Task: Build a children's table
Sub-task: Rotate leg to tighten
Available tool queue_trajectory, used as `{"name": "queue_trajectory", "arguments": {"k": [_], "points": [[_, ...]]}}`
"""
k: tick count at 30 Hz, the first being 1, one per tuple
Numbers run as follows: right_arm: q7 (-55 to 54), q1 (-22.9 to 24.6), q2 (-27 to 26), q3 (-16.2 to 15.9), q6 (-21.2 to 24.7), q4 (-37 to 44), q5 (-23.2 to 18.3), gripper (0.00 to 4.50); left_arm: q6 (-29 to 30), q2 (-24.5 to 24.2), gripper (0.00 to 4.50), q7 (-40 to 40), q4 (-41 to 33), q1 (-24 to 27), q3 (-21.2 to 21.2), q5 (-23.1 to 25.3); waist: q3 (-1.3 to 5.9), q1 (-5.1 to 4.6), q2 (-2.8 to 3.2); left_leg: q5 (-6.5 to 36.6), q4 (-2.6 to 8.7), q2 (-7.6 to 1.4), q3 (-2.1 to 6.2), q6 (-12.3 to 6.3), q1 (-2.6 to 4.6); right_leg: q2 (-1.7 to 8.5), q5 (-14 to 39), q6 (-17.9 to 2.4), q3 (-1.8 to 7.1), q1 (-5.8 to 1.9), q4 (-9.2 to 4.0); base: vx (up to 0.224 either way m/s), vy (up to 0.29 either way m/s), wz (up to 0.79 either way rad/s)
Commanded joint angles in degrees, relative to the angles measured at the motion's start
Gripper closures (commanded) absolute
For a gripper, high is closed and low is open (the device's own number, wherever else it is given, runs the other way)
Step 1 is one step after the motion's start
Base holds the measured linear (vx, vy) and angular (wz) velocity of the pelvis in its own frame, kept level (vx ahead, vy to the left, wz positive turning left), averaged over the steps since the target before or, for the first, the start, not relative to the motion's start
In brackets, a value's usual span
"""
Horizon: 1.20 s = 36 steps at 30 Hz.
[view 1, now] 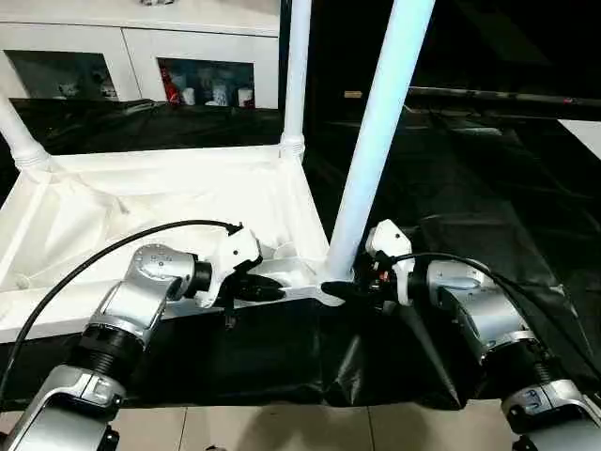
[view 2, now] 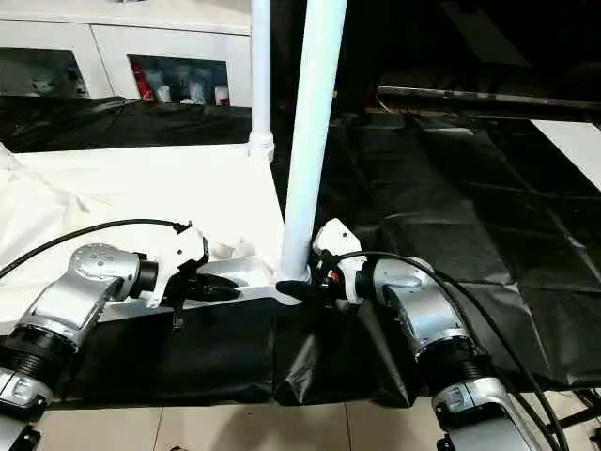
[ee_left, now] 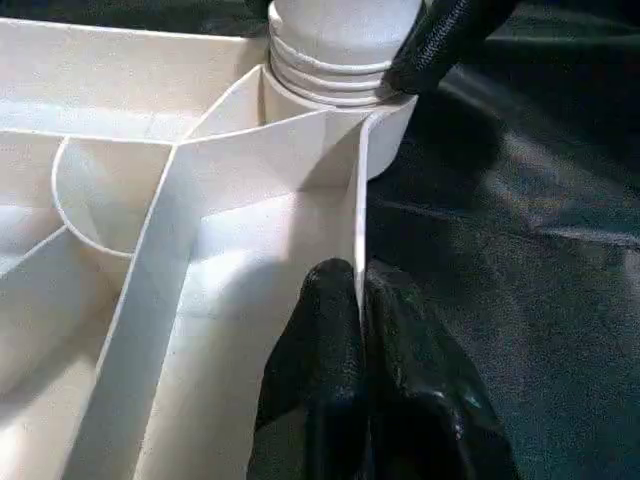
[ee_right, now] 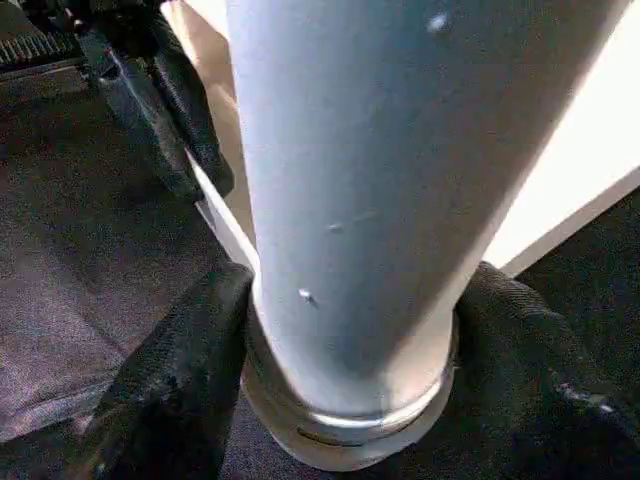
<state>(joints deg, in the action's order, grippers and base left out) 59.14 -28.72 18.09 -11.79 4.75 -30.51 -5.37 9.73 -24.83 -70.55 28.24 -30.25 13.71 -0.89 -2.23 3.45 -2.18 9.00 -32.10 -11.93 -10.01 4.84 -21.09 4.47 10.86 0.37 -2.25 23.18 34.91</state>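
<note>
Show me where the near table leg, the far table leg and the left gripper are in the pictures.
near table leg (view 1: 376,141), left eye view, middle of its tube.
far table leg (view 1: 297,66), left eye view, upper part of its tube.
left gripper (ee_left: 362,300), left wrist view, between its fingertips on the tabletop's side wall.

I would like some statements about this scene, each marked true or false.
1. The tabletop lies with its ribbed underside up. True.
2. The right gripper has its fingers on either side of the near leg. True.
3. The left gripper is wide open above the tabletop. False: it is shut on the tabletop's rim.
4. The near leg lies flat on the black cloth. False: it stands in a corner socket.
</note>
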Motion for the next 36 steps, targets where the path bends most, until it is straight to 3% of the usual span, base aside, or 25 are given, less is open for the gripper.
{"name": "queue_trajectory", "arguments": {"k": [1, 4, 6, 7, 8, 11, 13, 15, 16, 17, 21, 22, 24, 26, 29, 30, 36], "points": [[-0.38, 0.27, -0.31, 0.16, -0.23, -0.09, -0.37, 1.77, 0.43, 0.88, 4.5, -1.27, 0.16, 1.08, 0.92, -1.39, 3.09, 0.21, -0.27, 13.08, 3.07, -0.88, -0.34, -2.06, 0.45, 2.59, 9.43, -12.37, 1.78, -2.71, -3.91, 0.0, 0.0, 0.0], [-2.69, 0.35, -1.27, 1.03, -0.11, -1.16, -0.38, 1.81, 0.28, 1.22, 4.5, -0.38, 0.65, 0.9, 0.79, -1.14, 3.1, 0.15, -0.29, 13.37, 3.07, -0.9, -0.33, -1.93, 0.51, 2.57, 9.87, -12.34, 1.76, -2.66, -3.93, 0.0, 0.0, 0.0], [-7.06, 0.4, -2.98, 2.65, -0.16, -3.25, -0.37, 1.81, -0.27, 2.12, 4.5, 1.81, 1.96, 0.42, 0.57, -0.47, 2.96, -0.06, -0.29, 14.18, 3.21, -0.84, -0.29, -1.43, 0.44, 2.65, 11.34, -12.15, 1.78, -2.51, -4.13, 0.0, 0.0, 0.0], [-14.08, 0.36, -5.58, 5.24, -0.29, -6.11, -0.65, 1.83, -0.42, 4.09, 4.5, 6.04, 4.52, -0.75, -0.07, 0.39, 2.98, -0.13, -0.33, 14.42, 3.22, -0.82, -0.24, -1.12, 0.46, 2.62, 12.08, -11.88, 1.74, -2.55, -4.12, 0.0, 0.0, 0.0], [-14.08, 0.36, -5.58, 5.24, -0.29, -6.11, -0.65, 1.83, -0.42, 4.09, 4.5, 6.04, 4.52, -0.75, -0.07, 0.39, 2.92, -0.35, -0.32, 15.0, 3.22, -0.79, -0.34, -0.95, 0.49, 2.63, 13.04, -11.68, 1.83, -2.31, -4.29, 0.0, 0.0, 0.0], [-26.77, 0.8, -9.87, 8.85, -1.22, -9.21, -0.48, 1.84, -1.17, 8.16, 4.5, 14.07, 9.36, -3.37, -0.79, 2.06, 2.72, -0.44, -0.27, 18.5, 3.44, -0.81, -0.04, 0.88, 0.92, 2.77, 19.52, -9.79, 1.81, -1.92, -4.93, 0.0, 0.0, 0.0], [-31.06, 0.71, -11.06, 9.6, -0.75, -9.99, -0.03, 1.84, -1.15, 9.43, 4.5, 16.23, 10.6, -4.22, -0.8, 2.55, 2.73, -0.37, -0.37, 18.88, 3.52, -0.7, 0.02, 0.89, 0.72, 2.7, 20.45, -8.98, 1.8, -1.98, -5.03, 0.0, 0.0, 0.0], [-36.42, 0.43, -12.74, 10.29, -0.77, -11.03, 0.69, 1.84, -1.42, 11.11, 4.5, 19.11, 12.24, -5.42, -0.75, 3.22, 2.76, -0.32, -0.2, 19.65, 3.5, -0.69, -0.01, 0.83, 0.94, 2.74, 21.12, -8.56, 1.88, -1.74, -5.25, 0.0, 0.0, 0.0], [-41.74, -0.43, -15.08, 10.72, -1.38, -12.68, 1.67, 1.84, -1.89, 13.29, 4.5, 22.74, 14.4, -6.97, -0.59, 4.19, 2.72, -0.36, -0.23, 19.33, 3.59, -0.65, 0.06, 1.01, 0.7, 2.74, 21.28, -8.21, 1.87, -1.79, -5.27, 0.0, 0.0, 0.0], [-42.82, -0.76, -15.76, 10.78, -1.65, -13.24, 1.94, 1.84, -2.04, 13.9, 4.5, 23.73, 15.05, -7.41, -0.57, 4.46, 2.79, -0.36, 0.24, 20.01, 3.57, -0.6, 0.0, 1.46, 1.0, 2.65, 21.33, -8.12, 1.89, -1.53, -5.44, 0.0, 0.0, 0.0], [-44.32, -1.92, -17.6, 10.29, -2.69, -14.73, 2.67, 1.84, -2.38, 15.73, 4.5, 26.03, 16.61, -8.54, -0.37, 5.16, 2.91, -0.15, 0.06, 19.77, 3.51, -0.6, 0.05, 0.74, 0.81, 2.73, 19.96, -8.17, 1.85, -1.75, -5.31, 0.0, 0.0, 0.0], [-44.68, -2.4, -18.03, 9.92, -3.52, -15.17, 3.11, 1.14, -2.81, 16.22, 4.5, 26.65, 17.03, -8.81, -0.34, 5.42, 2.91, -0.09, 0.22, 19.58, 3.46, -0.57, -0.04, 0.55, 0.81, 2.65, 19.05, -8.23, 1.88, -1.7, -5.35, 0.0, 0.0, 0.0], [-44.48, -2.89, -18.37, 9.8, -4.53, -15.66, 3.02, 1.14, -3.29, 16.42, 4.5, 26.46, 17.25, -8.84, -0.08, 5.66, 2.96, -0.03, 0.19, 19.02, 3.5, -0.57, -0.01, 0.18, 0.59, 2.71, 18.12, -8.39, 1.86, -1.93, -5.16, 0.0, 0.0, 0.0], [-43.05, -3.43, -18.35, 9.9, -5.93, -15.76, 2.2, 0.78, -4.08, 16.01, 4.5, 25.4, 17.14, -8.53, 0.09, 5.73, 3.02, 0.01, 0.13, 18.53, 3.5, -0.58, -0.01, -0.07, 0.46, 2.7, 17.17, -8.52, 1.82, -2.08, -5.06, 0.0, 0.0, 0.0], [-39.33, -3.98, -17.13, 10.09, -6.55, -14.74, 1.29, 0.6, -5.26, 14.47, 4.5, 23.55, 17.25, -8.12, -0.76, 5.26, 2.93, -0.05, 0.19, 19.13, 3.59, -0.6, 0.04, -0.41, 0.38, 2.67, 17.83, -8.57, 1.75, -2.15, -5.12, 0.0, 0.0, 0.0], [-38.56, -4.04, -16.88, 10.06, -6.73, -14.6, 1.24, 0.48, -5.55, 14.26, 4.5, 23.23, 17.36, -8.07, -0.91, 5.21, 2.95, -0.08, -0.36, 19.07, 3.54, -0.62, -0.04, -0.66, 0.38, 2.71, 18.1, -8.46, 1.75, -2.14, -5.22, 0.0, 0.0, 0.0], [-26.96, -2.96, -9.77, 9.26, -2.53, -9.09, -0.41, 0.48, -7.58, 10.4, 4.5, 17.17, 15.15, -6.25, -1.72, 3.57, 2.99, 0.15, -0.25, 16.02, 3.39, -0.68, -0.12, -1.8, 0.14, 2.81, 16.69, -8.69, 1.76, -2.49, -4.98, 0.0, 0.0, 0.0]]}}
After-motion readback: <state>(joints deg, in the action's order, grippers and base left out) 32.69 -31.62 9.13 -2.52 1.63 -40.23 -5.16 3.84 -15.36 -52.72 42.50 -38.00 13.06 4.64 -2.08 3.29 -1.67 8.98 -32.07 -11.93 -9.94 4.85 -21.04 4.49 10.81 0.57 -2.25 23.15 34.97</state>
